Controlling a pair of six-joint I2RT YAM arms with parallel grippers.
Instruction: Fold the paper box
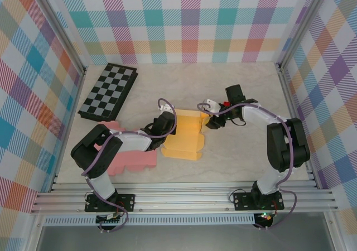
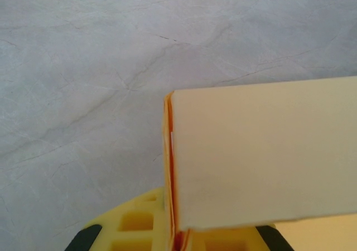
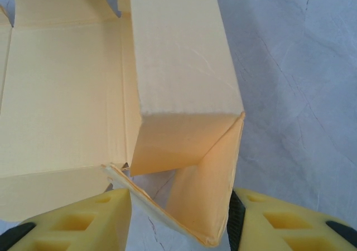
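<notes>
The yellow paper box lies half folded in the middle of the table. My left gripper is at its left edge. In the left wrist view it is shut on an upright double wall of the box, whose orange edge runs down between the yellow fingers. My right gripper is at the box's right end. There it is part open around a raised, doubled-over flap, which touches both fingers. The open box floor lies flat to the left.
A folded checkerboard lies at the back left. A pink cut-out sheet lies by the left arm, near the front. Metal frame rails run along the table's sides and front. Bare marbled tabletop stretches to the right and behind the box.
</notes>
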